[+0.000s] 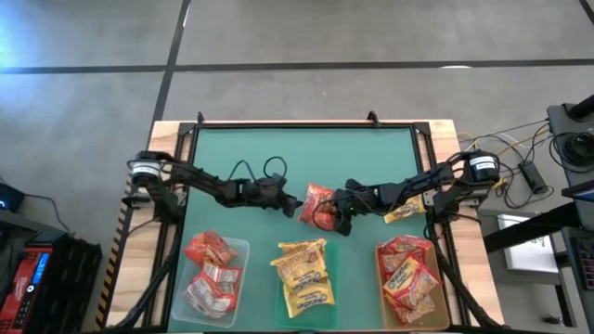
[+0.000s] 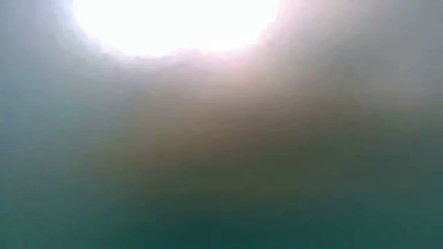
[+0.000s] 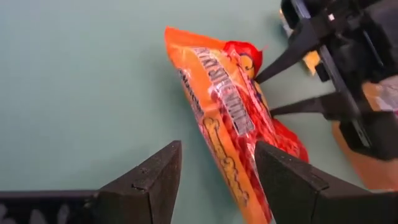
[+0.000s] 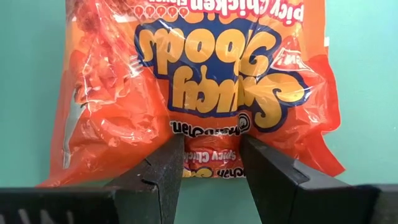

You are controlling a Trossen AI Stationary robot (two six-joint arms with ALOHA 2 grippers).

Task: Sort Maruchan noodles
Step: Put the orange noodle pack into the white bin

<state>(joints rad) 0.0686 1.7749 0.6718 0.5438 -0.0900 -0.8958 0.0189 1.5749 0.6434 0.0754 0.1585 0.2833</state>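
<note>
Filling the right wrist view, a red-orange Maruchan packet sits pinched at its edge between the right gripper, fingers clamped on the crinkly plastic. From above, that packet is at the middle of the green worktop, held between both arms, probably so it can be passed across or steadied before going to a tray.

Along the near edge sit three trays, largest things after the worktop: the left tray with red packets with pale labels, the middle tray with yellow packets, the right tray with red-orange packets. Sorting by colour looks well along.

Now the left gripper: fingers apart, straddling the packet's other end without closing on it, as though lining up to take it. One yellow packet lies loose beside the right arm, not yet sorted. The low view shows only glare.
</note>
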